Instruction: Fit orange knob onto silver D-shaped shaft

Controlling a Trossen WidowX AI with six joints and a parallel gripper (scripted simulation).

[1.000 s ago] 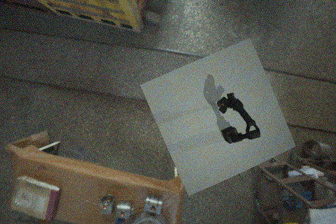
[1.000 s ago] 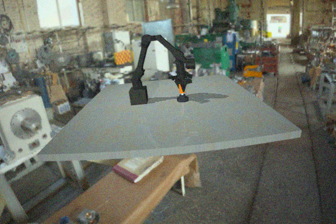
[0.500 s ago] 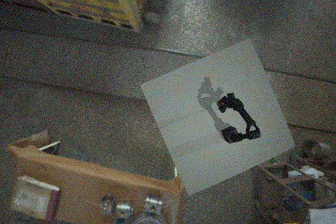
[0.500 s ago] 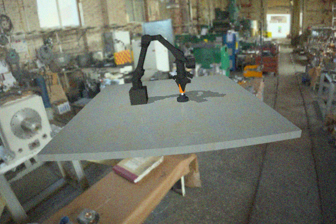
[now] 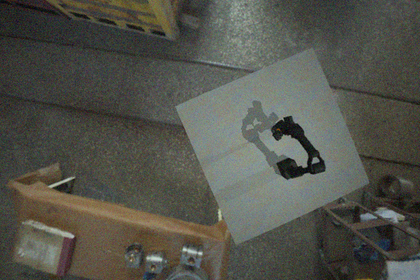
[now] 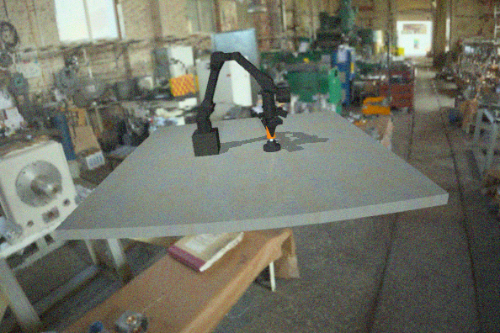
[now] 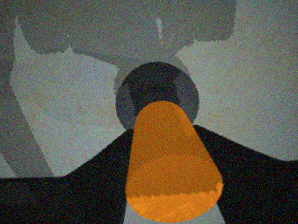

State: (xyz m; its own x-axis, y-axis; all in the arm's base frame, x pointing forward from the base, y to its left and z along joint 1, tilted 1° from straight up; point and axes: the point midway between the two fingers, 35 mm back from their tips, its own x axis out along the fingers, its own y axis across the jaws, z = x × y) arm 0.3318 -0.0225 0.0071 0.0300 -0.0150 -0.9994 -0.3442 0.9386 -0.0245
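Note:
The orange knob (image 5: pixel 278 130) (image 6: pixel 270 133) (image 7: pixel 172 175) is held upright over the round dark pedestal (image 6: pixel 272 147) (image 7: pixel 188 97). In the exterior view a small bit of the silver shaft (image 6: pixel 271 140) shows between the knob's lower end and the pedestal, so the knob is not down on the pedestal. My gripper (image 6: pixel 270 129) (image 7: pixel 162 132) is shut on the knob, one black finger on each side, pointing down above the pedestal. The knob's hole, the flat sides and whether the shaft's tip is inside the hole are hidden. In the wrist view the knob covers the pedestal's near part.
The pedestal stands on a grey table top (image 5: pixel 219 124) (image 6: pixel 210 198). The arm's base (image 5: pixel 288 168) (image 6: pixel 205 142) stands on the same top, left of the pedestal in the exterior view. The arm's shadow falls across the top around the pedestal.

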